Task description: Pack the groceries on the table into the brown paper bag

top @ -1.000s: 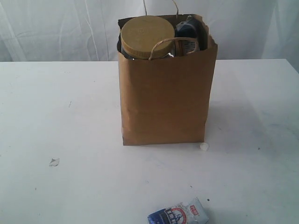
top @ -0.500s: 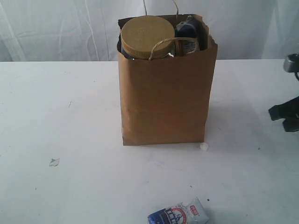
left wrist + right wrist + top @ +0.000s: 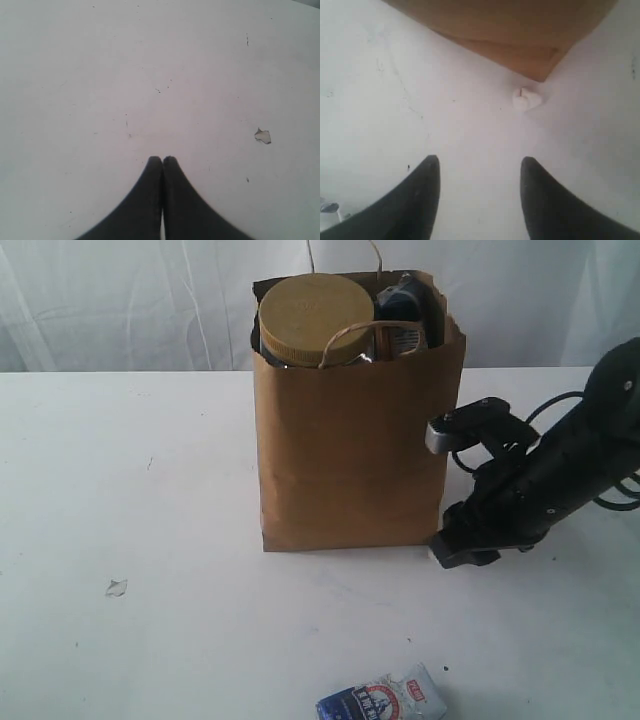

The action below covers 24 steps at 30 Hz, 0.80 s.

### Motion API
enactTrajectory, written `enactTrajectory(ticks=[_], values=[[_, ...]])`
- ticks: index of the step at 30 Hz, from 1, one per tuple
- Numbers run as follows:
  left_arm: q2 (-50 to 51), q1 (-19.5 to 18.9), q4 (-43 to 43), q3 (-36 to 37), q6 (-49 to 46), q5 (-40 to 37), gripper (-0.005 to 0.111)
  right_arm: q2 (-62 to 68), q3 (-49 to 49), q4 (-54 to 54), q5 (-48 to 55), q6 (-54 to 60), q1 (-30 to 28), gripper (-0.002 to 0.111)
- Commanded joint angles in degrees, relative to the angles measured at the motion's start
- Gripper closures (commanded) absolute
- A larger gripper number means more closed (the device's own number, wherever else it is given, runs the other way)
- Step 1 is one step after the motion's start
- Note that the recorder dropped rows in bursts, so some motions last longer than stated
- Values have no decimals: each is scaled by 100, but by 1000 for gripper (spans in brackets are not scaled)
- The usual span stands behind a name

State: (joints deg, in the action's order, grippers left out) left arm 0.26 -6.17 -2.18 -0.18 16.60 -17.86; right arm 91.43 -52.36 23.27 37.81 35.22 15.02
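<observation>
Print on the small blue-white packet (image 3: 382, 703) is unreadable; right gripper (image 3: 480, 161) stands parted, empty; left gripper (image 3: 162, 160) closed, empty.

You have the brown paper bag (image 3: 350, 450) in the upper middle of the exterior view: matt kraft paper, faintly creased, with twisted paper-cord handles (image 3: 350, 335); the tan lid (image 3: 313, 305) at its mouth looks like matt plastic, finely grained; the table (image 3: 150, 640) is smooth, matt white, scuffed and chipped in spots; the small blue-white packet (image 3: 383, 702) at the bottom edge is glossy printed film; the right gripper (image 3: 480, 167) shows smooth, matt black fingers (image 3: 415, 205); the left gripper (image 3: 162, 161) looks alike.
</observation>
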Motion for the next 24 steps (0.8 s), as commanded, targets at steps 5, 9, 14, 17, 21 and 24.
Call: enactTrajectory(ticks=[5, 9, 14, 17, 21, 24], values=[[-21, 26, -35, 18, -14, -126, 107, 468, -19, -48, -1213, 38, 58, 61], [-21, 26, -35, 18, -14, -126, 107, 668, -19, -73, -1272, 62, 58, 61], [-21, 26, -35, 18, -14, -126, 107, 872, -19, -67, -1336, 62, 58, 61], [-21, 26, -35, 18, -14, -126, 107, 911, -19, -16, -1527, 62, 58, 61], [-21, 26, -35, 18, -14, -126, 107, 1007, -19, -16, -1774, 62, 58, 61], [-21, 26, -35, 18, -14, -126, 107, 1135, -19, 39, -1861, 62, 58, 61]])
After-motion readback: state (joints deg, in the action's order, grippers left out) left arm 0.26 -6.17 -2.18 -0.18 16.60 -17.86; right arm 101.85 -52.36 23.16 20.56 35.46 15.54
